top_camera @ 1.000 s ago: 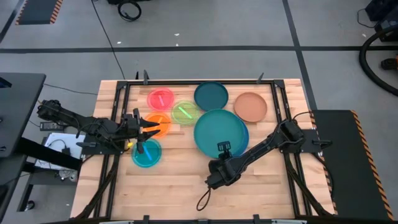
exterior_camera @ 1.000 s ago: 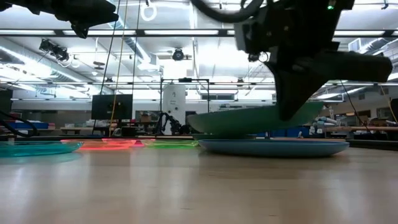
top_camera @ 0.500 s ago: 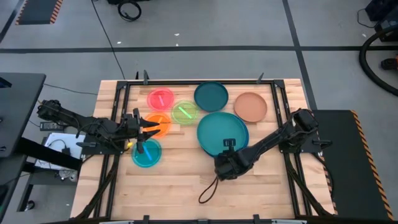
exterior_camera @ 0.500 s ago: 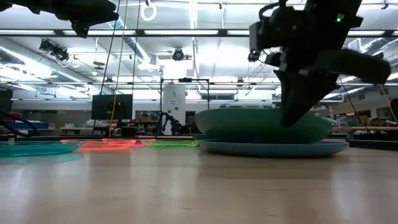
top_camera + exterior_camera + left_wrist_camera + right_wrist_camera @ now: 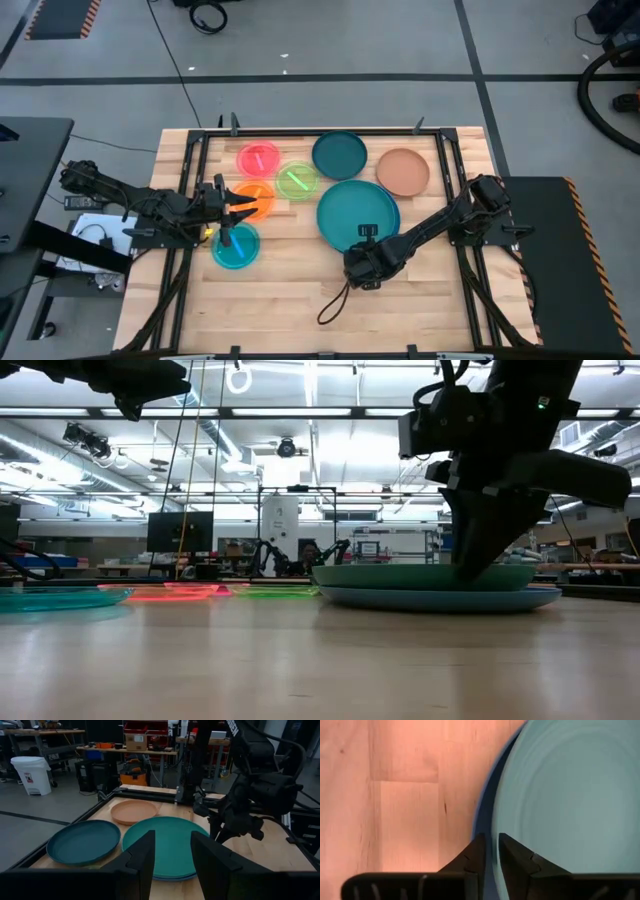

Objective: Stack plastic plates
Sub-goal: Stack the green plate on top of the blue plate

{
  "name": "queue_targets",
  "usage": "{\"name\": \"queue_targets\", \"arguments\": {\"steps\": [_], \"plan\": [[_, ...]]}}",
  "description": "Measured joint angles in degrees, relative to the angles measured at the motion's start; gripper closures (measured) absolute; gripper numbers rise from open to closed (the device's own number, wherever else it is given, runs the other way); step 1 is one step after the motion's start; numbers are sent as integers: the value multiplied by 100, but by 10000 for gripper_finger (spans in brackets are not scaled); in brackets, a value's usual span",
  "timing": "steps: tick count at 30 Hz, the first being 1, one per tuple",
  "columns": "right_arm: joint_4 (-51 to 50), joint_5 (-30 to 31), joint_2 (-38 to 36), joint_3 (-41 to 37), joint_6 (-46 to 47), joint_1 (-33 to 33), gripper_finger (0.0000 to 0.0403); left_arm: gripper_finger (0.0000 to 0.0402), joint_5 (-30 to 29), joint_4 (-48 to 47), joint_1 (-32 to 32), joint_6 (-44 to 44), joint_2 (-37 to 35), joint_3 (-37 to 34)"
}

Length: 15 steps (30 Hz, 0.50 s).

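**At table centre: teal plate on blue, R gripper at its rim**

High view: on the wooden table (image 5: 290, 300), the large teal plate (image 5: 355, 212) lies on the large blue plate (image 5: 394, 222), which peeks out only as a thin crescent on the side toward the right arm. Right gripper (image 5: 362, 240) sits at the teal plate's near rim, fingers slightly parted astride the edge; can't tell if it grips or has let go. Dark teal plate (image 5: 339, 154) is just beyond the big teal one, brownish-orange plate (image 5: 403, 171) beside that. Pink-red plate (image 5: 258, 159), green plate (image 5: 296, 181), orange plate (image 5: 256, 199) and cyan plate (image 5: 236, 246) cluster well to the left-arm side of the big teal plate. Left gripper (image 5: 232, 212) hovers betw. orange and cyan plates, fingers apart, holding nothing.

Low view: teal plate lies flat on the blue one, rims parallel; right gripper comes down onto the edge.

Left wrist view: own fingers apart, empty; teal plate ahead, right arm at its far side.

Right wrist view: fingers straddle the teal rim w/ a narrow gap; blue edge shows beside it.
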Motion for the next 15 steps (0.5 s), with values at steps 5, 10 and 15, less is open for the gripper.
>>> {"name": "queue_targets", "arguments": {"steps": [5, 10, 15], "plan": [[-64, -61, 0, 0, 80, 4, 318, 269, 0, 2, 0, 0, -2, 0], [-296, -226, -2, 24, 238, 2, 303, 269, 0, -1, 0, 4, -2, 0], [-438, -417, -2, 26, 244, -15, 295, 269, 0, 2, 0, 2, -1, 0]]}}
